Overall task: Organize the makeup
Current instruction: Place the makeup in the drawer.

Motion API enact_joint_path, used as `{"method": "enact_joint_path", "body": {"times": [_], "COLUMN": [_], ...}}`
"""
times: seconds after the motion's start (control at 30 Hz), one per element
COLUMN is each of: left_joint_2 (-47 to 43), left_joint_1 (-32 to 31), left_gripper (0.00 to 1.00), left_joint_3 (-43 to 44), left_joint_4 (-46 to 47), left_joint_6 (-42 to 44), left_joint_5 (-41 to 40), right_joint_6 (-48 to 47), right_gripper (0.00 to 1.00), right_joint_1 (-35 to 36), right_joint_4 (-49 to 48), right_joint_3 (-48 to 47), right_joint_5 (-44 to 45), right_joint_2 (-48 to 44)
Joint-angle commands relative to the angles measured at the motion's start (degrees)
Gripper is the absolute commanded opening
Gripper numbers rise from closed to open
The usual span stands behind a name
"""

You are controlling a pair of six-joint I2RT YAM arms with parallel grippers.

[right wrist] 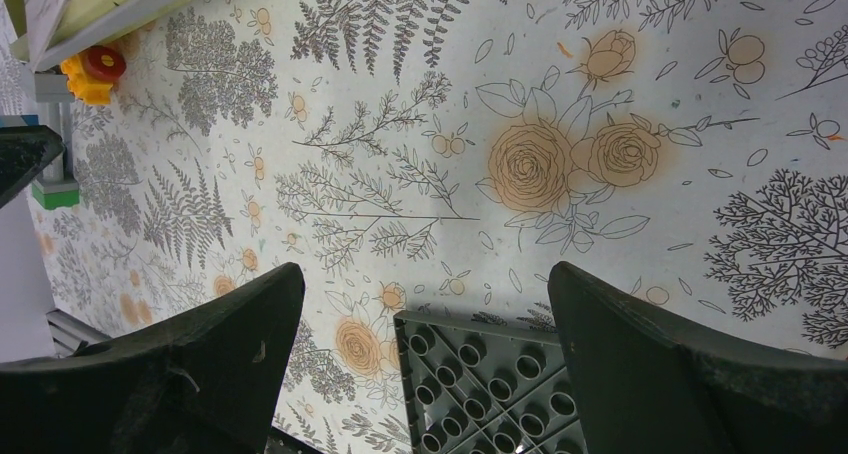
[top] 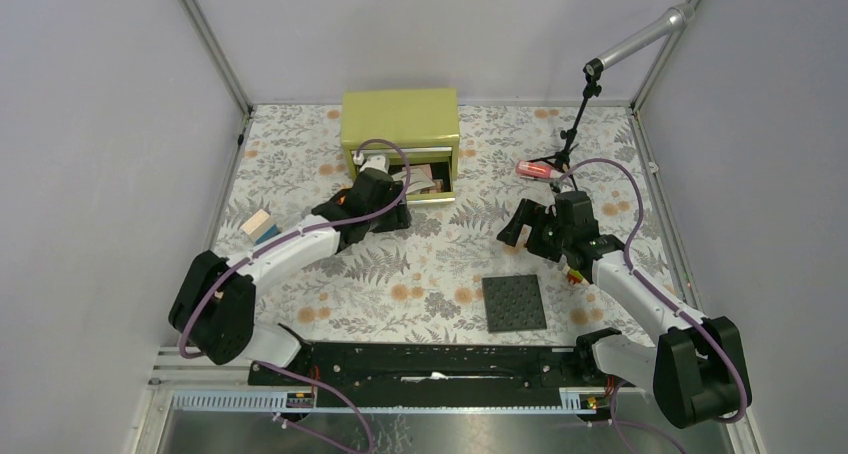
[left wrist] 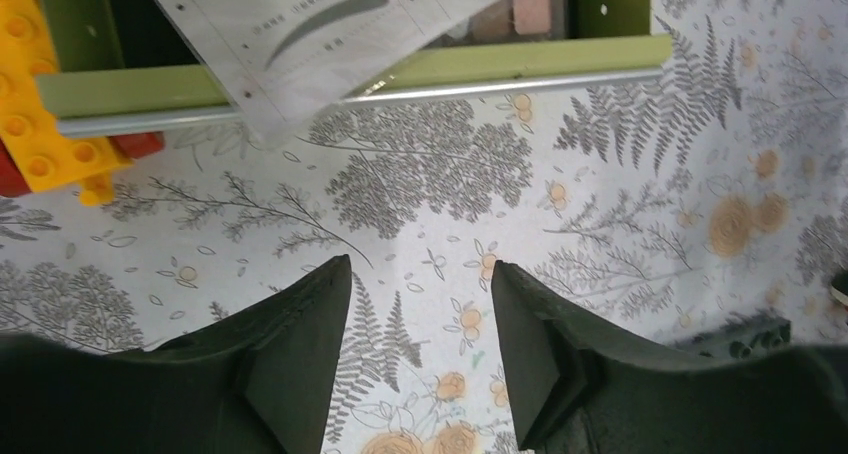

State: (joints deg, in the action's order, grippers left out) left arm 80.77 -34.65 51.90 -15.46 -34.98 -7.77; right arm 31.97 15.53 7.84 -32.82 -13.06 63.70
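Left fingers (left wrist: 300, 364) stood apart with nothing between them, low over the worktop (left wrist: 620, 224) just before the open green drawer (left wrist: 500, 64); your right fingers (right wrist: 200, 364) were spread wide, empty, near the studded plate (right wrist: 480, 384). You looked between picks. That drawer held a white brow-stencil card (left wrist: 330, 24) jutting over its front lip, with something pink (left wrist: 530, 9) behind. A pink-red tube (top: 533, 169) lay on the worktop beyond your right arm; fetching it next would need a forward reach and a grip across its body.
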Motion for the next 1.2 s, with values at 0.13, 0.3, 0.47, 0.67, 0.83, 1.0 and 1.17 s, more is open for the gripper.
{"method": "enact_joint_path", "body": {"times": [0.13, 0.3, 0.47, 0.67, 0.83, 1.0, 1.17], "left_joint_2": [1.5, 4.1, 5.4, 6.2, 6.7, 7.0, 7.5], "left_joint_1": [0.2, 0.5, 0.8, 1.7, 4.0, 5.2, 6.1], "left_gripper": [0.57, 0.56, 0.56, 0.56, 0.55, 0.55, 0.55], "left_joint_3": [0.6, 2.1, 3.1, 3.0, 2.5, 2.8, 3.2], "left_joint_4": [7.3, 7.5, 7.7, 8.0, 9.2, 10.0, 10.3], "left_joint_6": [0.6, 0.6, 0.7, 1.4, 1.4, 1.8, 2.0], "left_joint_5": [-7.6, -8.2, -7.3, -8.5, -8.7, -8.5, -8.2], "right_joint_6": [0.3, 0.2, 0.2, 0.2, 0.0, -0.2, -0.2], "right_gripper": [1.00, 1.00, 1.00, 1.00, 1.00, 1.00, 1.00], "right_joint_1": [-0.3, -0.3, -0.3, -0.3, -0.3, -0.3, -0.3], "right_joint_4": [-1.5, -1.4, -1.3, -1.3, -1.3, -0.8, -0.8], "right_joint_3": [0.0, 0.1, 0.1, 0.1, 0.1, -0.1, -0.2], "right_joint_5": [-0.6, -0.5, -0.5, -0.3, -0.4, -0.2, -0.3], "right_joint_2": [-0.2, -0.4, -0.2, -0.1, -0.2, -0.5, -0.5]}}
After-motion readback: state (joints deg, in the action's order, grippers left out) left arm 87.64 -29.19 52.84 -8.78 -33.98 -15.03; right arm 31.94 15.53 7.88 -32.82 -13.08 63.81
